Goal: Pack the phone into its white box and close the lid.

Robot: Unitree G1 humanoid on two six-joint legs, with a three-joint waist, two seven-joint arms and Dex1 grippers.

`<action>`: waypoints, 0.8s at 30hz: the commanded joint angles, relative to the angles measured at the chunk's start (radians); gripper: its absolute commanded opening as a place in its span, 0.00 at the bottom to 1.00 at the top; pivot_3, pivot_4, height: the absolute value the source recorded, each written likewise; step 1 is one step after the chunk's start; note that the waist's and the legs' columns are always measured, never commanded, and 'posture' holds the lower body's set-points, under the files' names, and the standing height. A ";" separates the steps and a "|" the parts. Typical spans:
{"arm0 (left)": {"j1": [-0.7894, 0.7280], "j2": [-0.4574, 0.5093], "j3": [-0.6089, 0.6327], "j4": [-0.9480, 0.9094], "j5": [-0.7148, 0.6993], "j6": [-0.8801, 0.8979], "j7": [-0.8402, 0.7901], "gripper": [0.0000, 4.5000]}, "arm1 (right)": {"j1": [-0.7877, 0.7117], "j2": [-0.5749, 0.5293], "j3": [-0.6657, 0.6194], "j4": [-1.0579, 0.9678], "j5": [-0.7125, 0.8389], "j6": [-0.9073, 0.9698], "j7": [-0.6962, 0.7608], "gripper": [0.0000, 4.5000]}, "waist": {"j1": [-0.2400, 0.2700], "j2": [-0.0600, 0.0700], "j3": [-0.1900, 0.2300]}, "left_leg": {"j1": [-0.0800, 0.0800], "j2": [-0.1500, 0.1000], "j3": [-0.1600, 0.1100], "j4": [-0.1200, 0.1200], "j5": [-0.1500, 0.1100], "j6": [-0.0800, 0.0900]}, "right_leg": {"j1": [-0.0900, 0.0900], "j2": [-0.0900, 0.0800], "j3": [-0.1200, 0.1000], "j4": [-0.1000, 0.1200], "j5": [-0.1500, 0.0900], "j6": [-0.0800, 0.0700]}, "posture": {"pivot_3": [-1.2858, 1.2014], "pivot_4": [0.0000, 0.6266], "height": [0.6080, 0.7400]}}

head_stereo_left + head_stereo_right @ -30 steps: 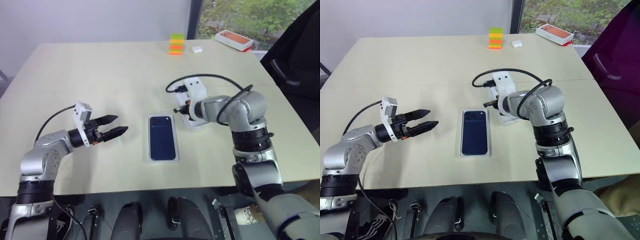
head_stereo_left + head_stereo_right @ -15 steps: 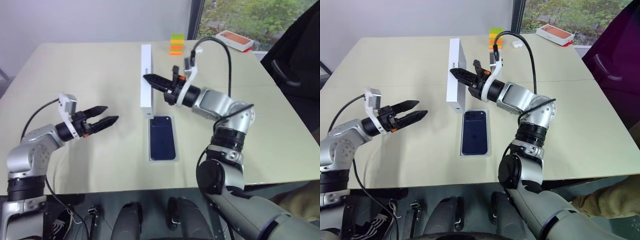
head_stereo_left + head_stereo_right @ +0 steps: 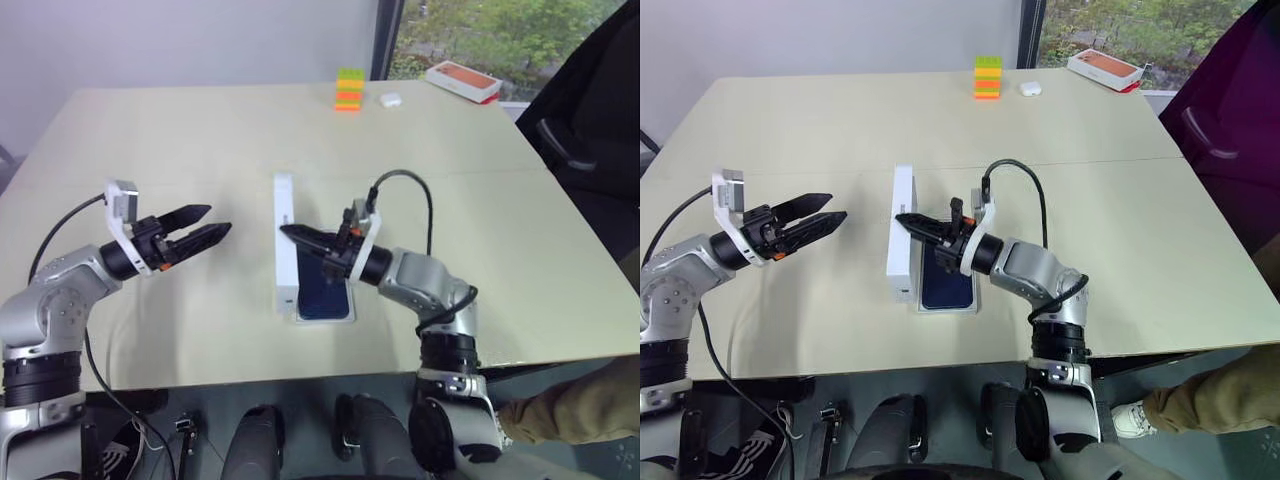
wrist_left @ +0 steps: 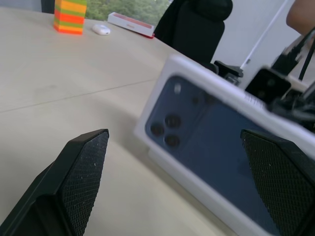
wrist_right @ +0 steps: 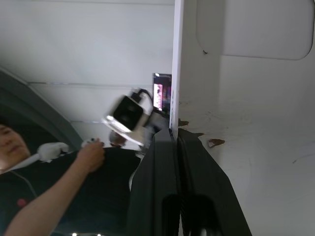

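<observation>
Left eye view: the right pincer (image 3: 290,232), clamped tight on one long wall of the lid (image 3: 284,243), holds the shell on edge beside the phone (image 3: 323,287), which lies flat in the white box (image 3: 324,318) near the middle of the tabletop (image 3: 200,130), toward its front edge. The lid's lower long wall stands at the tray's left rim; whether they touch cannot be told. The left pincer (image 3: 211,226) hangs wide open and empty, level above the tabletop, well to the left, its tips aimed at the lid's printed face. At the far edge sit a stack of coloured blocks (image 3: 350,89), a small white case (image 3: 389,99) and an orange-topped box (image 3: 464,80). The lid looks light, stiff and smooth-sided, likely to pivot in a one-wall pinch; a hold across both long walls should seat it squarely. The glossy phone needs no further handling.
</observation>
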State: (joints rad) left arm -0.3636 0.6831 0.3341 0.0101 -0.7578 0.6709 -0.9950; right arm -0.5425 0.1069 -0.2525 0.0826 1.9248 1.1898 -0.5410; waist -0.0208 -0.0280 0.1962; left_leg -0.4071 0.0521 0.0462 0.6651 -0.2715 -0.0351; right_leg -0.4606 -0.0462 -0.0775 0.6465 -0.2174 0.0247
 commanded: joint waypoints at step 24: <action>0.076 -0.144 -0.154 -0.076 0.082 -0.103 0.050 0.01 | 0.072 -0.097 0.224 -0.081 -0.050 -0.201 0.153 0.00 | 0.006 0.000 0.000 | 0.000 0.000 0.001 0.001 0.000 0.000 | 0.000 0.000 0.001 -0.001 0.000 0.000 | 0.52 0.24 1.00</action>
State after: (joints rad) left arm -0.2745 0.5450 0.1877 -0.0529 -0.6755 0.5834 -0.9509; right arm -0.4602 0.0129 -0.0347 0.0404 1.8786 0.9879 -0.4229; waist -0.0148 -0.0282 0.1959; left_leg -0.4073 0.0519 0.0470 0.6660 -0.2715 -0.0351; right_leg -0.4603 -0.0461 -0.0765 0.6459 -0.2173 0.0246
